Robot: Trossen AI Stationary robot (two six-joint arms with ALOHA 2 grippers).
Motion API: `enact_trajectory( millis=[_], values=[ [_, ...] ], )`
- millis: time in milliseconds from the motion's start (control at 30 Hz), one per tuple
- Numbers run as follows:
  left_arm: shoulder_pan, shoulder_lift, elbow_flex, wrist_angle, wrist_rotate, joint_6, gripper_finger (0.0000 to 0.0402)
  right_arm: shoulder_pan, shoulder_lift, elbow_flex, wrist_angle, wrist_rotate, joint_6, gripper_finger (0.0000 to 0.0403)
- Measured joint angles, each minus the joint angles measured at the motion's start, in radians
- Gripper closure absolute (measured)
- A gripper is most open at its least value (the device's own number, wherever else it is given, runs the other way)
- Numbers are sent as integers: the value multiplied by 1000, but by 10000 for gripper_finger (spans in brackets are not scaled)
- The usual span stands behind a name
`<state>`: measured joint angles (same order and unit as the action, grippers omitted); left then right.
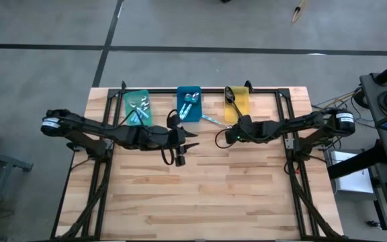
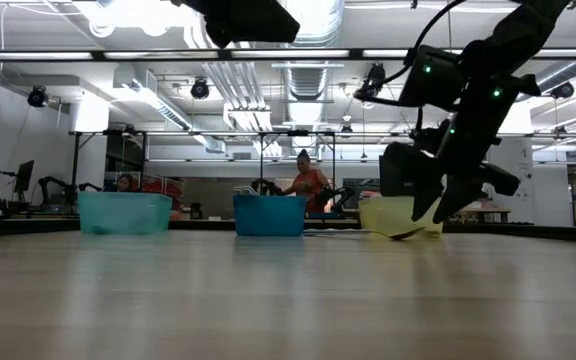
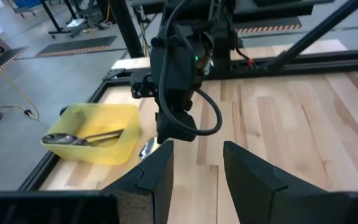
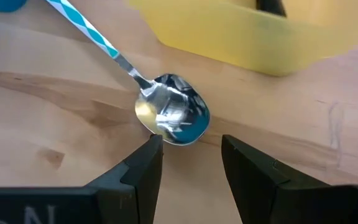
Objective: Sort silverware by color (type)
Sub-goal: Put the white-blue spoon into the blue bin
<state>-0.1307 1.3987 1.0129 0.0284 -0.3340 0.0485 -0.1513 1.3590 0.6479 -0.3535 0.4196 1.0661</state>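
A wooden surface (image 1: 200, 195) is seen from above with 3 bins along its far edge. The right claw (image 4: 191, 163), fingers spread and holding nothing, is poised low over the shiny bowl of a blue-handled spoon (image 4: 166, 115) lying flat beside the yellow bin (image 1: 237, 104). The left claw (image 3: 196, 171), also spread and empty, is held over bare wood near the middle. A flat spoon may be pushed aside or against the bin rather than gripped.
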Motion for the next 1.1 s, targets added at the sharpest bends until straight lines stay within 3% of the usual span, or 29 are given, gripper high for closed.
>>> enact_trajectory(
  millis=[1100],
  values=[
    [0,-1,-20,11,0,-5,281,-35,149,0,164,52,-10,261]
  ],
)
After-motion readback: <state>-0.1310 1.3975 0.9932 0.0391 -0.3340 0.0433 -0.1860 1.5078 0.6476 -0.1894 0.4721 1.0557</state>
